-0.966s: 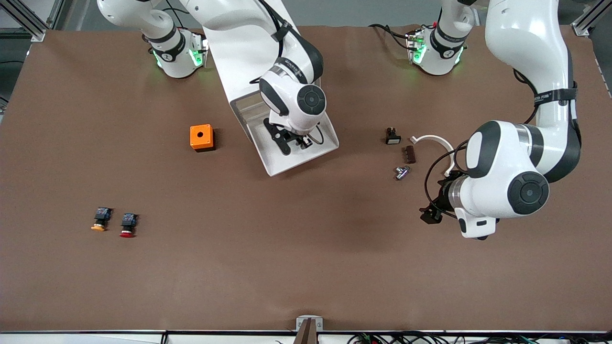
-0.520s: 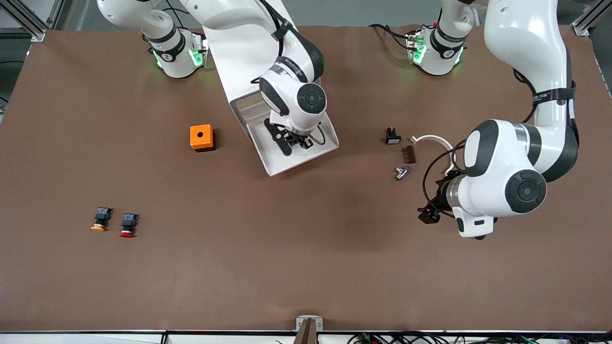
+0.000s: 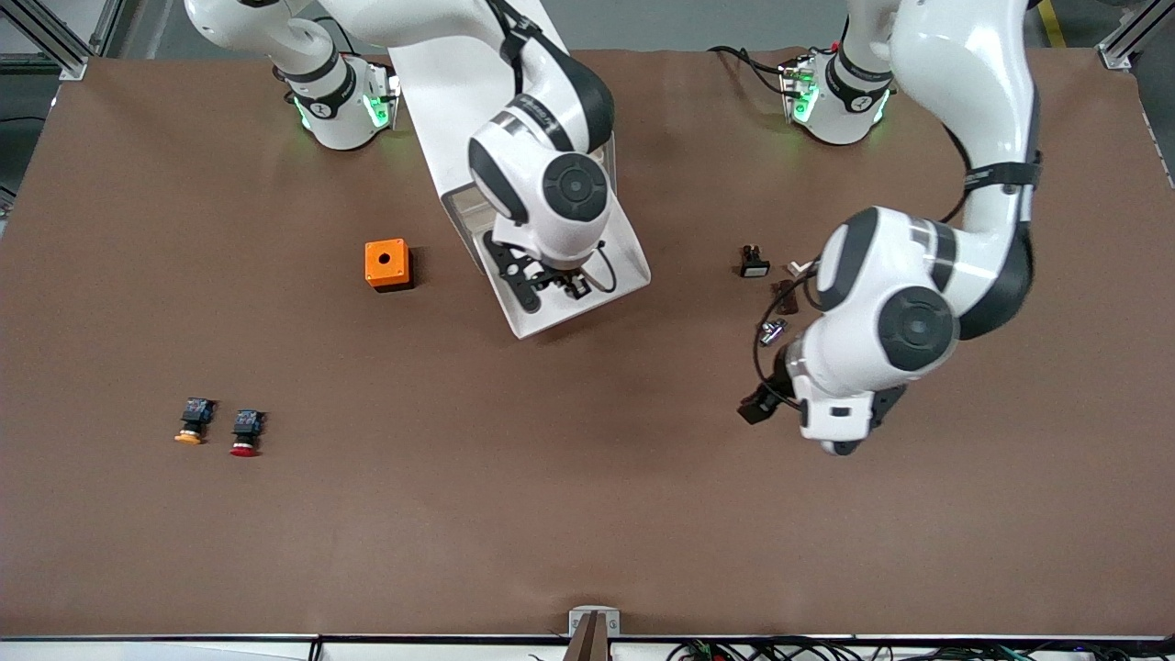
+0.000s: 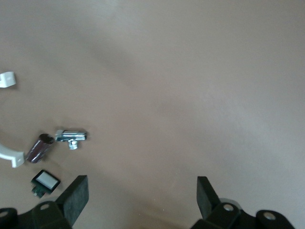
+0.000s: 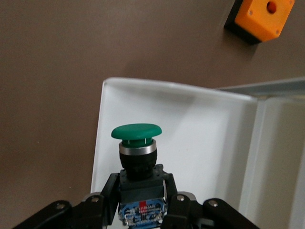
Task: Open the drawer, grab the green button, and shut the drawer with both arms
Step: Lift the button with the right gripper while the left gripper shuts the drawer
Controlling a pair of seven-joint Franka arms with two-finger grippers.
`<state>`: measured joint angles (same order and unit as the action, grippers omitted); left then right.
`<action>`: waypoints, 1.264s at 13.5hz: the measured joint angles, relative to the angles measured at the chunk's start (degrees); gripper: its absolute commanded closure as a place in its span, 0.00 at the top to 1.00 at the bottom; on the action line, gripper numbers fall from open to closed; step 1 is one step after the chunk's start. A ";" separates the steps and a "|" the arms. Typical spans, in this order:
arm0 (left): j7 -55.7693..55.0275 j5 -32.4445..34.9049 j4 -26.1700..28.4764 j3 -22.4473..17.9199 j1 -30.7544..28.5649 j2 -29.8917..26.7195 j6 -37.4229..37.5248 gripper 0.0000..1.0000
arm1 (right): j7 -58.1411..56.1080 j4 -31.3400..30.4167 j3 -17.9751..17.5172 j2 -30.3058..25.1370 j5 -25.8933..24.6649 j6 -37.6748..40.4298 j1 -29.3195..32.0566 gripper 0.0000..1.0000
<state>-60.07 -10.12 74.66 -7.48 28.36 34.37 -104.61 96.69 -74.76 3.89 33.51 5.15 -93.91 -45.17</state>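
We see the drawer (image 3: 551,312) pulled out of the white cabinet (image 3: 441,101), which stands at the tabletop (image 3: 587,514) edge where the arm bases are, between the two bases. The right gripper (image 5: 142,202) hangs over the open drawer with its fingers (image 5: 107,193) pinched on the black body of the button (image 5: 137,143). In the right wrist view the green cap points away from the gripper, with the white drawer floor beneath it (we cannot tell whether the button touches the floor).

The left gripper (image 4: 138,200) is over bare tabletop toward the left arm's end, its fingers (image 4: 76,195) spread wide and holding nothing. Near it lie a few small parts: a metal fitting (image 3: 771,330), a dark brown cylinder (image 4: 39,148), a small black switch with a white face (image 3: 754,263) and a white curved strip (image 4: 7,78), partly hidden under the left arm in the front view.

An orange box (image 3: 386,263) with a round hole in its top sits beside the drawer, toward the right arm's end. Nearer the front camera at that end, an orange-capped button (image 3: 192,421) and a red-capped button (image 3: 245,432) lie side by side, well apart from the drawer.
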 measured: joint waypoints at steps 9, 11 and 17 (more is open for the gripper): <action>5.46 1.90 2.92 4.77 9.78 5.88 -8.46 1.00 | -53.30 2.91 0.68 -10.38 -3.19 9.18 18.19 0.12; 5.68 1.90 3.32 6.92 9.91 7.77 -9.97 1.00 | -63.02 2.58 0.79 -10.27 -3.36 8.99 22.09 0.12; 5.79 -1.72 3.76 10.85 10.15 11.69 -11.69 1.00 | -80.85 -2.31 0.85 -9.83 -6.74 1.31 30.65 0.12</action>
<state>-54.28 -11.84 78.41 3.36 38.51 46.06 -116.30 15.84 -77.07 4.75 23.68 -1.58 -92.60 -14.52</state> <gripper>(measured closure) 0.000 0.573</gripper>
